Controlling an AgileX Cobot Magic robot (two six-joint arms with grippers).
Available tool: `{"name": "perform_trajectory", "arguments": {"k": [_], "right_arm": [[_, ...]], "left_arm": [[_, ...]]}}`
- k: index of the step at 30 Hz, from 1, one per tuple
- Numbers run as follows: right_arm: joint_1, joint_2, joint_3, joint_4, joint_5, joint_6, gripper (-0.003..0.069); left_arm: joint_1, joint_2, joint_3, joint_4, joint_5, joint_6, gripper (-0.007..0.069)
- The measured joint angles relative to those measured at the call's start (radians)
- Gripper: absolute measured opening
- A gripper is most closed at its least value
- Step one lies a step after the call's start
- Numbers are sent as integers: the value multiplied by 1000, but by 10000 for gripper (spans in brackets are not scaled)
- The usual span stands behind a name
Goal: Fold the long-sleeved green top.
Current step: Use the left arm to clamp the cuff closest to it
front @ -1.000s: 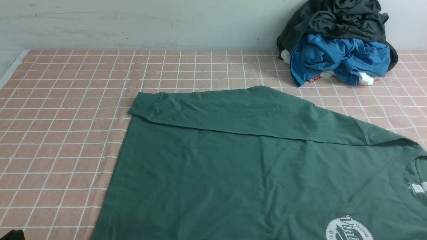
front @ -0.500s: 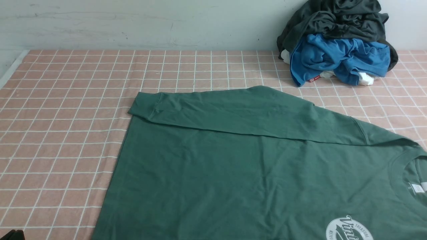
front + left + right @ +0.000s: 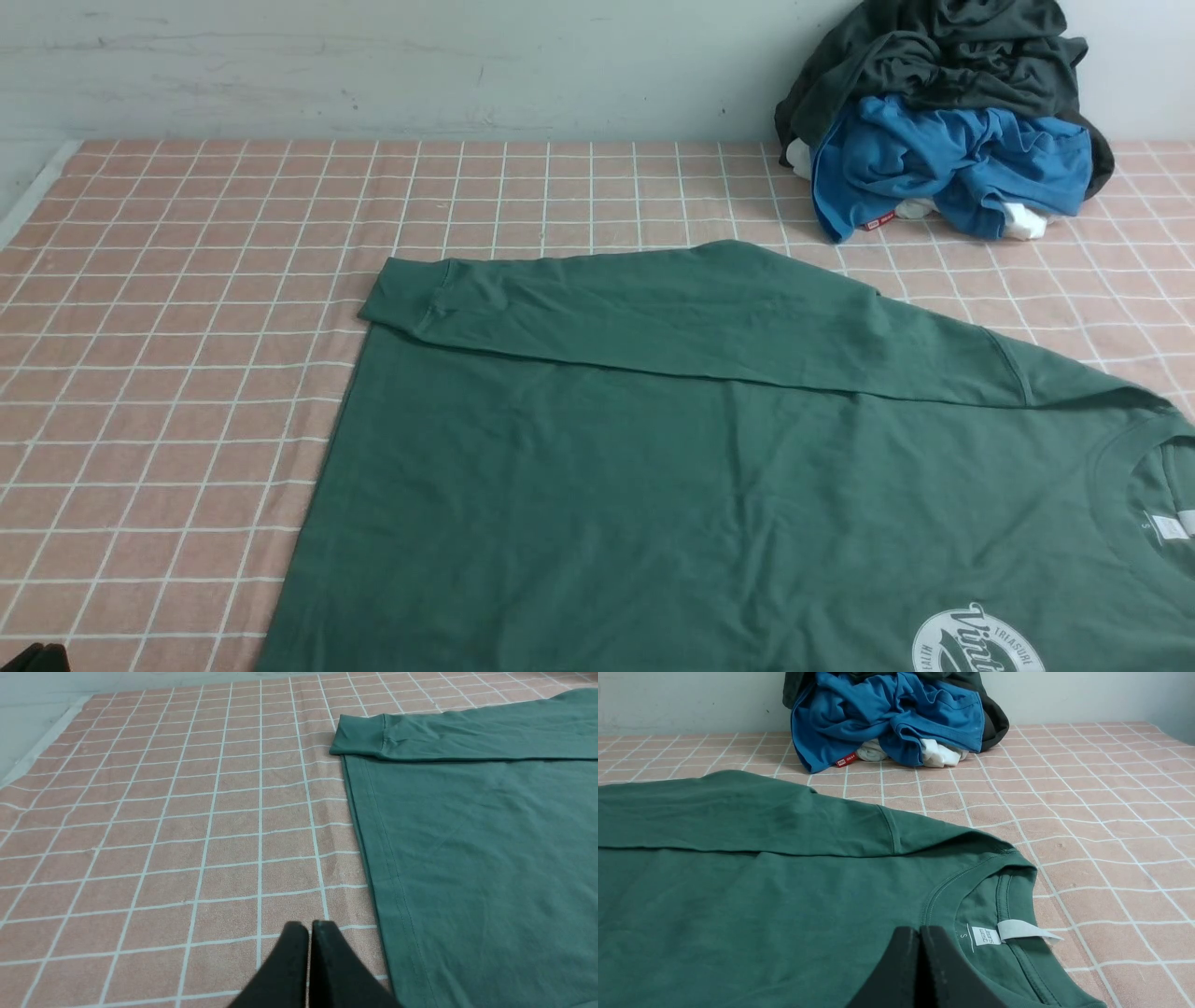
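Green long-sleeved top (image 3: 653,485), a large dark forest-green cotton jersey with a white round chest logo (image 3: 980,639), lies flat and face up on the pink white-gridded cloth (image 3: 187,373). Its far sleeve (image 3: 653,317) is laid across the body, ribbed cuff (image 3: 406,294) at the hem corner, which looks like a first fold made. The left gripper (image 3: 308,926), jaws pressed together and empty, hangs just off the top's hem edge. The right gripper (image 3: 919,931), likewise closed on nothing, hovers over the top beside its collar (image 3: 971,891). Beyond the top, a crumpled bright blue garment (image 3: 943,159) and a dark charcoal garment (image 3: 934,47) sit heaped, probably kept clear of the folding.
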Motion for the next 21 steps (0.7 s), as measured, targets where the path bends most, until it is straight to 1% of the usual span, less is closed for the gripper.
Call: {"name": "perform_trajectory", "arguments": {"k": [21], "right_arm": [[0,0,0,-12,0,0,-14]], "left_arm": [[0,0,0,0,0,0,-3]]}}
